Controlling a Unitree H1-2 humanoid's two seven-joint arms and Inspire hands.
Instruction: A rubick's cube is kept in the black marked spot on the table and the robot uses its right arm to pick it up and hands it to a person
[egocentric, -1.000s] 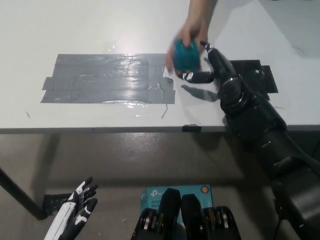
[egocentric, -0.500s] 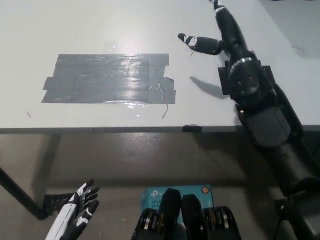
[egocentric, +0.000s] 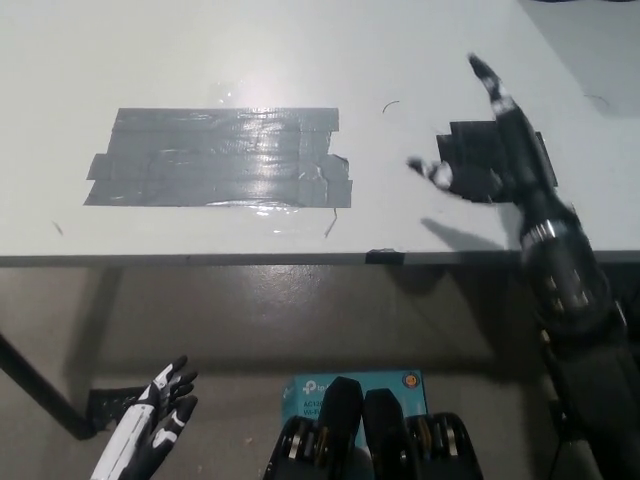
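Note:
My black right hand (egocentric: 488, 150) hovers open over the black marked spot (egocentric: 468, 150) near the table's right front edge, fingers spread and holding nothing. No cube and no person show in the head view. My white left hand (egocentric: 150, 425) rests at the lower left, below the table's edge, with its fingers apart.
A wide patch of grey tape (egocentric: 220, 157) covers the middle of the white table (egocentric: 200, 50). A small dark tape piece (egocentric: 385, 257) sits on the front edge. Below the table lies a teal box (egocentric: 400, 382) on the floor.
A person's hand took the teal cube from my right hand and left the view. My right arm then drew back right and toward the table's front edge, over the black spot.

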